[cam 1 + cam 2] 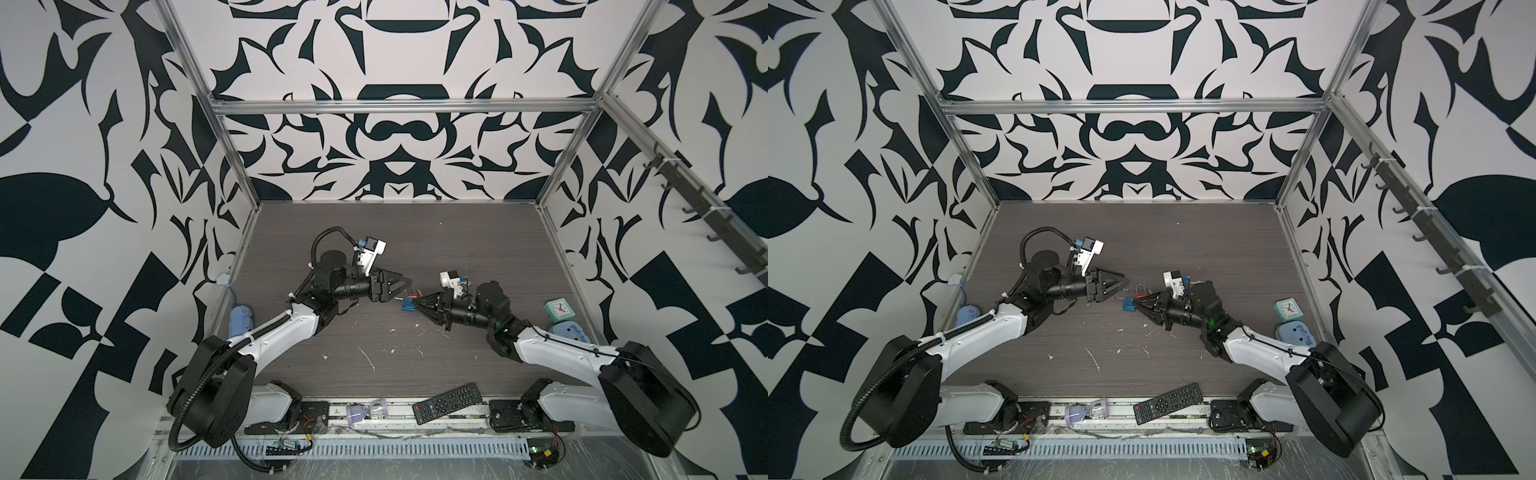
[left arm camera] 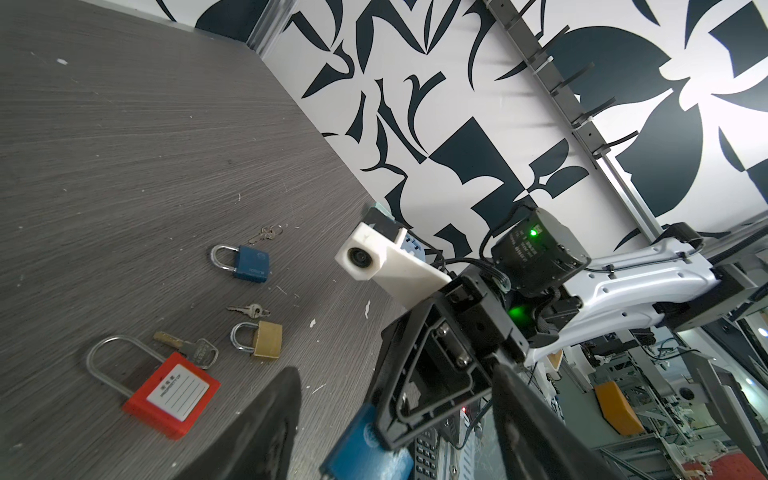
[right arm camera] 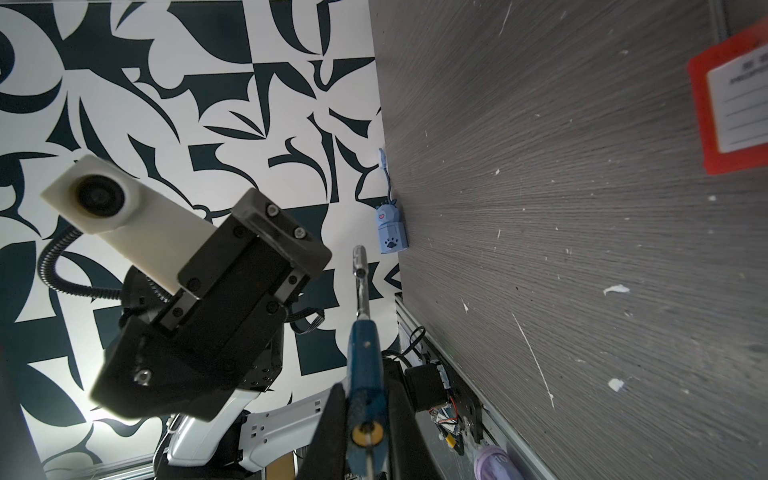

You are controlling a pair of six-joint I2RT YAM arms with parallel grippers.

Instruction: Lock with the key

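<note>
Woodgrain table (image 1: 374, 232), patterned walls (image 1: 395, 166); right hand (image 1: 419, 302) clamps blue padlock (image 1: 407, 307), left hand (image 1: 409, 287) spread empty.

The desk (image 2: 124, 124) looks like matt grey wood-grain laminate, flecked white. In the matt black plastic right tool (image 3: 365, 395), the blue padlock (image 3: 365, 357) has a dull painted body and glossy chrome shackle. Near the left tool (image 2: 395, 370), the red padlock (image 2: 170, 392) is smooth plastic.

Red padlock (image 2: 171, 395) label reads "PROPERTY OF"; other txt too small/blurry.
</note>
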